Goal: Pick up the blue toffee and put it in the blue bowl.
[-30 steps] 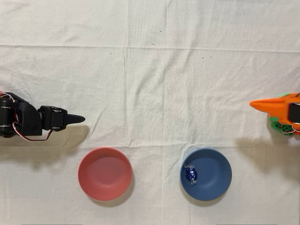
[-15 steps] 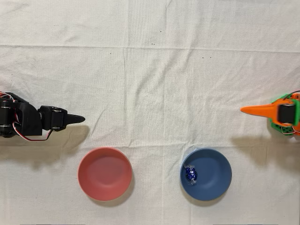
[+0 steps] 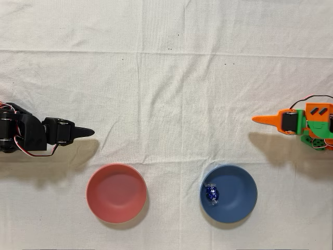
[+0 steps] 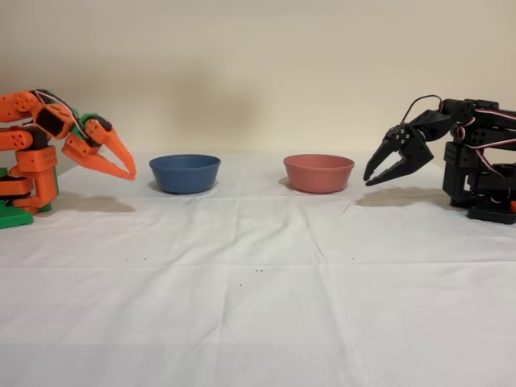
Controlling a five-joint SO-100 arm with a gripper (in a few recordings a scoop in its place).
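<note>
I am seeing the blue toffee [image 3: 212, 194] lying inside the blue bowl [image 3: 239, 203], close to the bowl's left wall in the overhead view. The toffee is sitting on the bowl's floor with its clear twisted ends sticking out. My orange gripper [image 3: 260, 119] is hanging well apart from the bowl, up and to the right of it in the overhead view, and it is holding nothing. In the fixed view the gripper [image 4: 126, 168] is pointing down toward the cloth, just left of the blue bowl [image 4: 185, 172], and its two fingers are meeting at the tips. A red-pink bowl [image 3: 116, 192] is sitting beside the blue bowl on the white cloth [image 3: 166, 78]. The black arm [image 3: 31, 134] is standing idle past the red-pink bowl.
</note>
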